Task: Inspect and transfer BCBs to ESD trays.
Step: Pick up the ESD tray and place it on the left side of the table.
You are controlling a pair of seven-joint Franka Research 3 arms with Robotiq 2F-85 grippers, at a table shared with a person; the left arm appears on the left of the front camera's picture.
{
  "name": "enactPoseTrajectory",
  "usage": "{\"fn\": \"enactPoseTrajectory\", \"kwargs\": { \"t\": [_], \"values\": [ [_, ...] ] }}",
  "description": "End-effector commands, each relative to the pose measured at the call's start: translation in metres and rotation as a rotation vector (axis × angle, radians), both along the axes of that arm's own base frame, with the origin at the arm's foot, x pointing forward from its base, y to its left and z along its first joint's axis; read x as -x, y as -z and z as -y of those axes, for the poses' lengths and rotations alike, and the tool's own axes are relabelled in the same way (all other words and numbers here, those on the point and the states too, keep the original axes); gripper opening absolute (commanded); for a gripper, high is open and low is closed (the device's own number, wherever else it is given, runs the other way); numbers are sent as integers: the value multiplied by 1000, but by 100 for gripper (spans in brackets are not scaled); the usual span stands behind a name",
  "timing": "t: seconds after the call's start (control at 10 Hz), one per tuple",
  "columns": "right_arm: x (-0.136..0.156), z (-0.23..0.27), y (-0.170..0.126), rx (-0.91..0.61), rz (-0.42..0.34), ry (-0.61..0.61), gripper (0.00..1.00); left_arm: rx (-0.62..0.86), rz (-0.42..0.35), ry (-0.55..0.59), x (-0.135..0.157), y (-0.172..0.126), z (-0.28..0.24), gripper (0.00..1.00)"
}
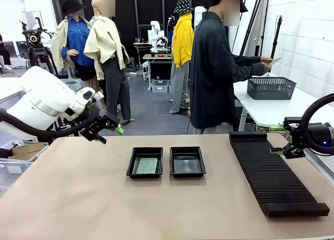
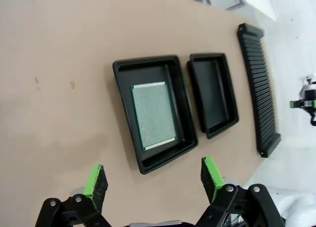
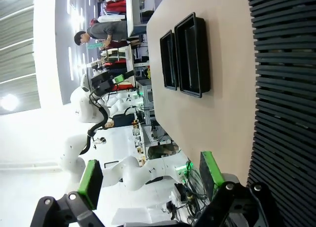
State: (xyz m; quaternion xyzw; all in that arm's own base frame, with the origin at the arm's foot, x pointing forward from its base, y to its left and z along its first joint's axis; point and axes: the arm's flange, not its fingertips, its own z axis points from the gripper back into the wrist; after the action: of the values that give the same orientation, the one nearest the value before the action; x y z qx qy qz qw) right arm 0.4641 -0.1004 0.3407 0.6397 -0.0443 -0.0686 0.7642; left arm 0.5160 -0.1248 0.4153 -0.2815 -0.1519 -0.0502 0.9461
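Two black ESD trays lie side by side mid-table. The left tray (image 1: 130, 167) (image 2: 121, 75) holds one green BCB (image 1: 146, 165) (image 2: 153, 115) flat on its floor; the right tray (image 1: 187, 164) (image 2: 213, 91) has a bare floor. My left gripper (image 1: 112, 129) (image 2: 152, 170) hovers open above the table's far left, back from the left tray, with nothing between its fingers. Beside the far right end of the rack, my right gripper (image 1: 284, 149) (image 3: 149, 165) is also open and holds nothing. In the right wrist view both trays (image 3: 193, 54) show at a slant.
A long black slotted rack (image 1: 274, 172) (image 2: 256, 84) (image 3: 284, 89) lies along the table's right side. A person stands at the far edge, turned right, holding a thin pale board (image 1: 273, 61) over a dark mesh basket (image 1: 271, 87) on a white side table.
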Motion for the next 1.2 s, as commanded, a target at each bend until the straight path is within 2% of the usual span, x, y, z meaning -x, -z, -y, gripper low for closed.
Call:
{"fn": "enactPoseTrajectory", "kwargs": {
  "t": [0.0, 0.3, 0.8, 1.1],
  "values": [
    [4, -2, -1, 2, -2, 6, 100, -90, -69, 15, -15, 11, 18, 100],
    [4, -2, -1, 2, -2, 6, 100, -141, -104, 17, -33, 45, 53, 100],
    [4, -2, -1, 2, -2, 6, 100, -299, -184, 39, -43, 73, 89, 100],
    [4, -2, -1, 2, -2, 6, 100, -314, -205, 64, -47, 88, 106, 100]
  ]
}}
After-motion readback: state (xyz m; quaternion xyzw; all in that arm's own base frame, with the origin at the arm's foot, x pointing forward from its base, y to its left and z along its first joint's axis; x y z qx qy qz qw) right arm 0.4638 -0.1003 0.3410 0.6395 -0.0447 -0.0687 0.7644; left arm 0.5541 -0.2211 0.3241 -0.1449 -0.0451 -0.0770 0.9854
